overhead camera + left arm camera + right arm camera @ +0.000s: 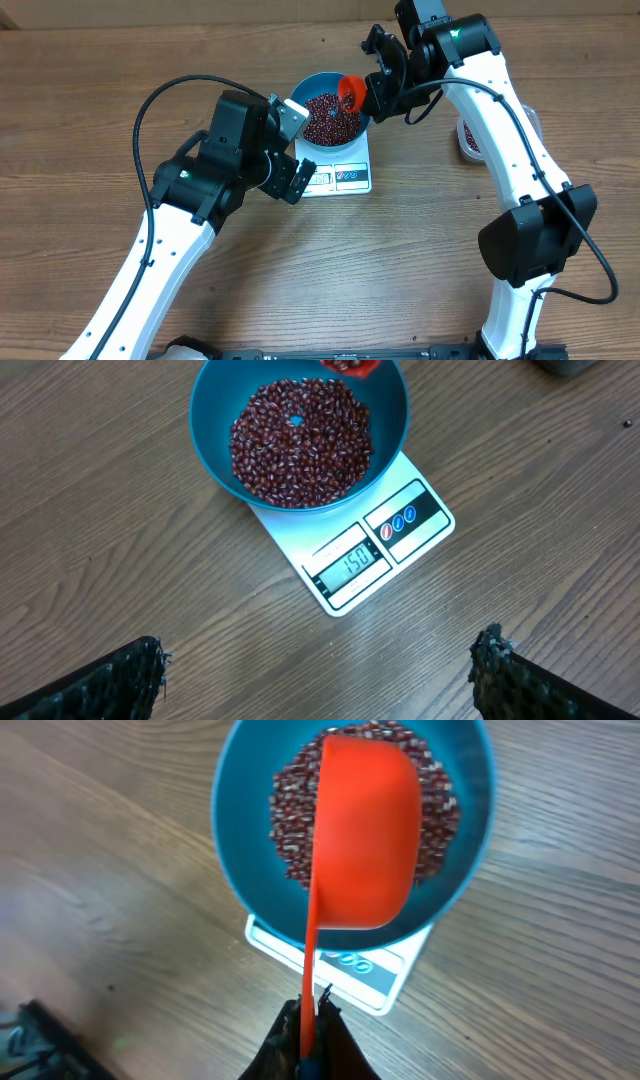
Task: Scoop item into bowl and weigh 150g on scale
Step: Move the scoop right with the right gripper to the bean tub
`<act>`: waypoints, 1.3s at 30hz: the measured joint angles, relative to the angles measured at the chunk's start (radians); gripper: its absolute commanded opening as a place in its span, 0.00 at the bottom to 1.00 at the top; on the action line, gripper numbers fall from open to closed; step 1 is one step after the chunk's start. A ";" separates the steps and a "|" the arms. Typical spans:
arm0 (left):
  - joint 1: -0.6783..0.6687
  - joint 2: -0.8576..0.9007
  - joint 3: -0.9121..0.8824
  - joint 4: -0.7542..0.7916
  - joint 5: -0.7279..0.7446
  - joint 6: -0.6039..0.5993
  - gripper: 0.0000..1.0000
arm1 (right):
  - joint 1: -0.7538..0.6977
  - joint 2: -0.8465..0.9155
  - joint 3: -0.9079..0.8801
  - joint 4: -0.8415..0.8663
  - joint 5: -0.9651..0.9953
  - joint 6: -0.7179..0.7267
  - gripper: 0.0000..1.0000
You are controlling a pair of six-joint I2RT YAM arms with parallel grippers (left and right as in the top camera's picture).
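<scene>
The blue bowl (309,82) stands on the white scale (345,180) and holds a heap of dark red-brown beans (330,118). In the left wrist view the scale (385,550) shows 150 beside the bowl (205,420) of beans (300,440). My right gripper (308,1020) is shut on the thin handle of a red scoop (365,830). The scoop hangs over the bowl (235,830) with its underside facing the camera, hiding part of the beans (290,820). My left gripper (320,670) stands wide open over bare wood just in front of the scale, holding nothing.
A container (470,138) with red-brown contents sits at the right, half hidden behind my right arm. A black cable loops over the table at the left (140,110). Both arm bases stand at the near edge.
</scene>
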 measured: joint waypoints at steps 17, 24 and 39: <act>0.000 0.000 0.000 0.000 0.000 0.000 1.00 | -0.332 -0.086 0.000 -0.221 -0.386 -0.232 0.04; 0.000 0.000 0.000 0.000 0.000 0.000 1.00 | -0.532 -0.094 0.003 -0.293 -0.429 -0.325 0.04; 0.000 0.000 0.000 0.000 0.000 0.000 1.00 | -0.657 -0.095 -0.152 -0.161 -0.002 -0.203 0.04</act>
